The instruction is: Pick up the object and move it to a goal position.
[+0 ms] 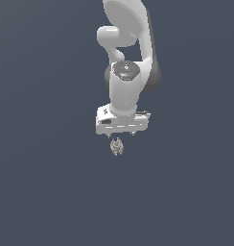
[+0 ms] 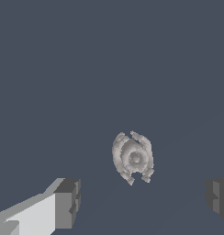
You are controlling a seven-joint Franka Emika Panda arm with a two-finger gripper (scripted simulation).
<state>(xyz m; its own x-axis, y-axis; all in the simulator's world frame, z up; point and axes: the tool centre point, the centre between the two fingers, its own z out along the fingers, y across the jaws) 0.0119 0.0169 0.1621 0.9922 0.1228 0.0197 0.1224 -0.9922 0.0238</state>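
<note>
The white gripper (image 1: 121, 134) with its flat bar and dark grey fingertip pads (image 2: 69, 202) is spread wide, holding nothing — the wrist view shows one pad at each side of the frame with a broad gap of bare surface between them. The small grey-and-tan knobbly lump (image 1: 117, 146), the object, lies on the plain dark blue-grey tabletop (image 1: 47, 182), just beyond the fingertips in the exterior view and apart from them. In the wrist view the object (image 2: 132, 157) sits roughly between the lines of the two pads but ahead of them, touching neither. The glossy white arm (image 1: 123, 53) rises behind the gripper.
</note>
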